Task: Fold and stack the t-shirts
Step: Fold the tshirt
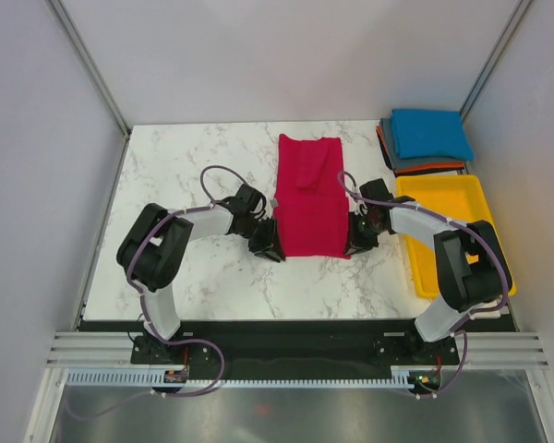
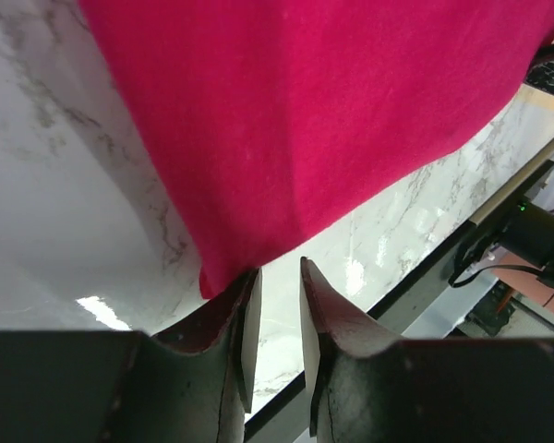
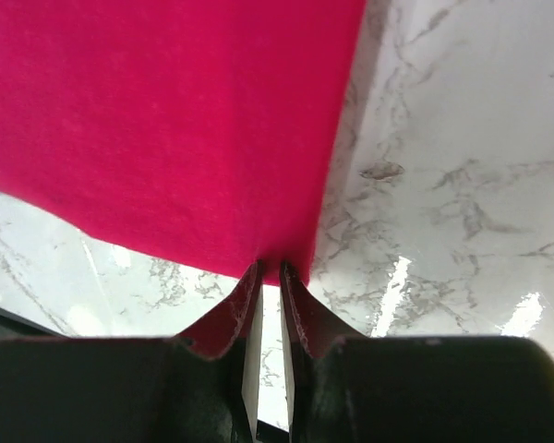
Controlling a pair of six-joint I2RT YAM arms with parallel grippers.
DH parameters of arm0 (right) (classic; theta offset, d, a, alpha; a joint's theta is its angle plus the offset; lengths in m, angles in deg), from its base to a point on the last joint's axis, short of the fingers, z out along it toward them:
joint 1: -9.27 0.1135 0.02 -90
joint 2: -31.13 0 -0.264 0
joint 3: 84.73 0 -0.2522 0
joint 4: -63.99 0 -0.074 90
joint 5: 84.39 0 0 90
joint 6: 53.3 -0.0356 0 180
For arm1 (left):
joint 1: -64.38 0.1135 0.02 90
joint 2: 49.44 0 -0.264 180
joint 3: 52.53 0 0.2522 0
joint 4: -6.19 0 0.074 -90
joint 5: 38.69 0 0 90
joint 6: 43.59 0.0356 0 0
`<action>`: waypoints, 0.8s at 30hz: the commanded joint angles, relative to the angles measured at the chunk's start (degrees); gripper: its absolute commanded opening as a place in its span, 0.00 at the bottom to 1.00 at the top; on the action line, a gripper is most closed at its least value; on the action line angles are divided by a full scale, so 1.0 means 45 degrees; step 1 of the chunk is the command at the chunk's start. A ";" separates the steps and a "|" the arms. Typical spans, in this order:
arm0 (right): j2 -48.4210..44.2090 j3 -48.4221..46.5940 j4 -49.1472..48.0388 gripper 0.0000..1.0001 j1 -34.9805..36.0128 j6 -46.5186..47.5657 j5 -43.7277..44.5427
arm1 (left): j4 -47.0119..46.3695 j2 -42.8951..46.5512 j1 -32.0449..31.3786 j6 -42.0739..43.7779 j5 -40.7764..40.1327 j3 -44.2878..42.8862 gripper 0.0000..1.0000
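A crimson-red t-shirt [image 1: 309, 198] lies in the middle of the table as a long folded rectangle, one sleeve turned in at its far end. My left gripper [image 1: 268, 245] sits at its near left corner. In the left wrist view that gripper [image 2: 279, 268] is open; the cloth [image 2: 305, 120] ends beside its left finger and bare table shows in the gap. My right gripper [image 1: 355, 238] is at the near right corner. In the right wrist view its jaws [image 3: 270, 268] stand a narrow slit apart, with the shirt's hem [image 3: 166, 120] reaching just between the tips.
A folded blue t-shirt [image 1: 429, 132] tops a stack with a dark grey one [image 1: 388, 155] and an orange edge below, at the back right. A yellow tray [image 1: 462, 198] lies along the right side, under my right forearm. Grey walls enclose the table.
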 commanded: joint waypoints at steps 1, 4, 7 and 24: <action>-0.0436 -0.0119 -0.0182 0.20 -0.0031 0.0219 0.0787 | -0.0281 0.0208 0.0070 -0.0305 -0.0423 -0.0364 0.31; -0.1274 -0.0158 0.0206 0.23 -0.0051 -0.0151 0.0826 | 0.0205 0.1005 0.0070 -0.0579 -0.0461 -0.0792 0.32; -0.2077 0.0093 0.0462 0.31 -0.0032 -0.1358 0.1255 | 0.0735 0.2020 0.0089 -0.0735 -0.1082 -0.0950 0.39; -0.3213 0.3044 -0.2778 0.60 -0.0012 -0.6324 0.2369 | -0.3697 0.1363 0.1183 -0.3763 -0.0344 0.2370 0.54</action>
